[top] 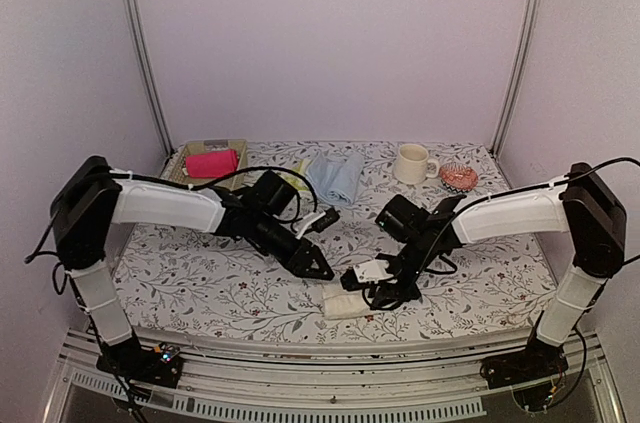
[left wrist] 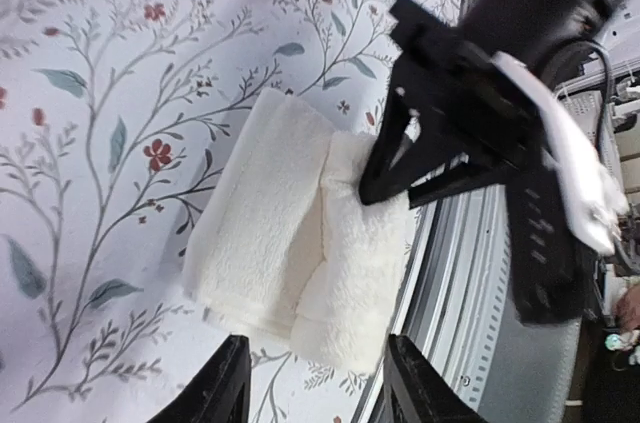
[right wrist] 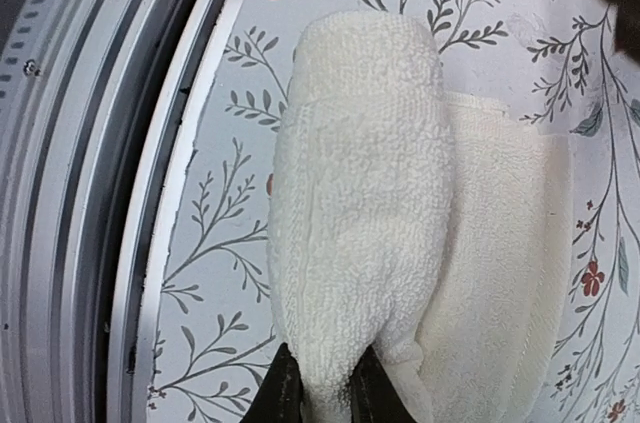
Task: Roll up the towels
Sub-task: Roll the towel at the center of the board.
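A cream-white towel lies at the table's front edge, partly rolled, with a thick roll along the rail side and a flat layer beside it. My right gripper is shut on one end of that roll. It shows as a black clamp in the left wrist view. My left gripper is open at the towel's other end, one finger on each side and not touching it. A hot pink towel sits in the basket. A light blue towel and a pale yellow-green towel lie at the back.
The pale green basket stands at the back left. A cream mug and a small pink-red round object are at the back right. The metal front rail runs right beside the cream towel.
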`<state>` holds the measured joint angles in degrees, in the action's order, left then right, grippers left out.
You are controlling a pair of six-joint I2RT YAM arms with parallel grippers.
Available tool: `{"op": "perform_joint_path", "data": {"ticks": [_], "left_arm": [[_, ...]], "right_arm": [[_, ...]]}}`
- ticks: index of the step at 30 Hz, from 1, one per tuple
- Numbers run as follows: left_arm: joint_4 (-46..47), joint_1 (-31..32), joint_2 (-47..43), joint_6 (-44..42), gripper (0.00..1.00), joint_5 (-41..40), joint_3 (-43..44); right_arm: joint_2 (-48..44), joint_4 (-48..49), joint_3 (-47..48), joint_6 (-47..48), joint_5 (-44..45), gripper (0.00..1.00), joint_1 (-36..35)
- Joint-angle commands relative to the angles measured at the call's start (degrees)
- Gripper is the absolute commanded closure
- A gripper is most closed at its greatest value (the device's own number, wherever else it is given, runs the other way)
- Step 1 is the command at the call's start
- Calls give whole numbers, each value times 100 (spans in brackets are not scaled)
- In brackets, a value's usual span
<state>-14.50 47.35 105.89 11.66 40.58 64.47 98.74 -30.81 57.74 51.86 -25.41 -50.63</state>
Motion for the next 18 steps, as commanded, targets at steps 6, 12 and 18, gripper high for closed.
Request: {"op": "perform_joint_path", "data": {"ticks": [6, 12, 18], "left_arm": [[1711, 1494, -2413, -541, 52, -4099, -2098], [1952, 2488, -2304, -1639, 47, -5176, -2133], [1486, 2836, -1029, -2738, 37, -5866, -1066]], "right_arm": [[1760, -2701, 1569, -144, -2164, 87, 1010], [2804, -3740, 2235, 143, -2916, 86, 1370], [3371, -4318, 2678, 280, -3287, 86, 1508]]}}
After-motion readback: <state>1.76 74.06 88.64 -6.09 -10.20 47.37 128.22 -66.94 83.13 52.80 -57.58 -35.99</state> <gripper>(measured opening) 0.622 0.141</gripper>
